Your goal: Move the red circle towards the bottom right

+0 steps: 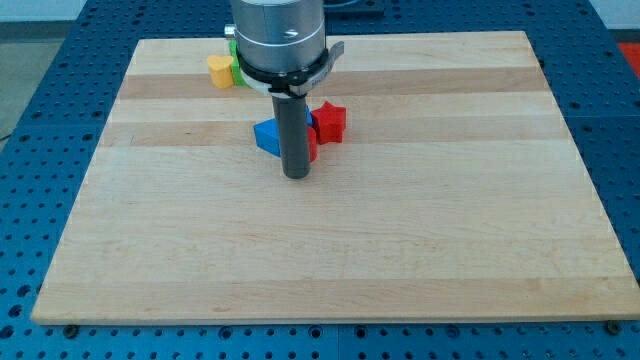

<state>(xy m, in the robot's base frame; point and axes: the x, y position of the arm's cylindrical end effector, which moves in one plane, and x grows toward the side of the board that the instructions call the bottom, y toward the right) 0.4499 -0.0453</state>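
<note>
Wooden worktop (420, 250) on a blue perforated base (30, 60), seen from the front. No hand on this arm, only a straight dark rod, so nothing to call apart or together. My tip (296, 176) down on the wood in the upper middle of the frame. Red circle (312, 148) mostly hidden behind the rod, just a red sliver at the tip's right, touching or nearly so. Blue block (267, 136), shape unclear, just left of the rod. Red star-like block (329, 121) up and right, close by. Yellow block (218, 71) and green block (236, 66) side by side in the upper left, well apart from the tip
</note>
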